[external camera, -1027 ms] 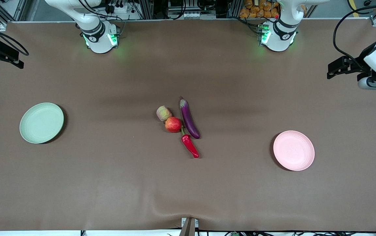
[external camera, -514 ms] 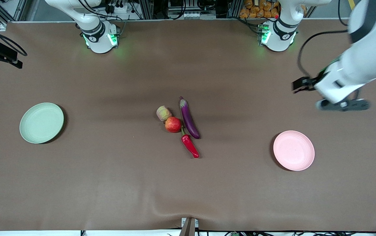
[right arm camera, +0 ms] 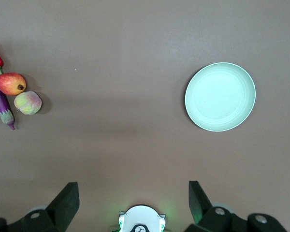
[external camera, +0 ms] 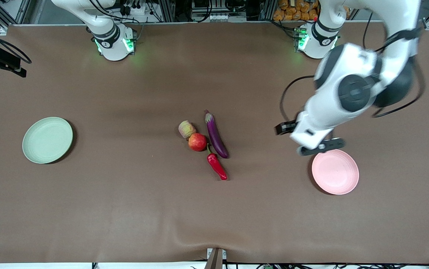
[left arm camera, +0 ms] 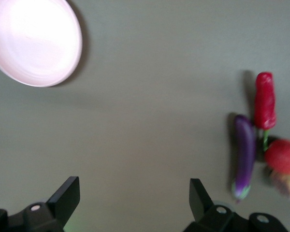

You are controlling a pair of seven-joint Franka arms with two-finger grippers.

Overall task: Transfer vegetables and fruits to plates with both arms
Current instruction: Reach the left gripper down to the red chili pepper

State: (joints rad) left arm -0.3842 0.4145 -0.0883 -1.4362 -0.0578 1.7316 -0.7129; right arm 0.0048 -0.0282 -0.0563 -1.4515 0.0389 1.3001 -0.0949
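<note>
In the middle of the table a purple eggplant (external camera: 216, 135), red chili (external camera: 217, 166), red apple (external camera: 198, 142) and pale yellow-green fruit (external camera: 187, 129) lie huddled together. The mint green plate (external camera: 47, 140) sits toward the right arm's end and the pink plate (external camera: 335, 171) toward the left arm's end; both are bare. The left arm (external camera: 345, 101) hangs over the table between the pile and the pink plate. My left gripper (left arm camera: 134, 195) is open and holds nothing. My right gripper (right arm camera: 134, 195) is also open and holds nothing, high over its own end of the table.
A brown cloth covers the table, with a raised wrinkle (external camera: 199, 233) near the front edge. The two arm bases (external camera: 113, 45) (external camera: 317, 41) stand along the edge by the robots, with cables and clutter past them.
The left arm has swung in from its end of the table toward the middle and now hangs beside the pink plate. The right arm has hardly moved. The produce has not shifted.
</note>
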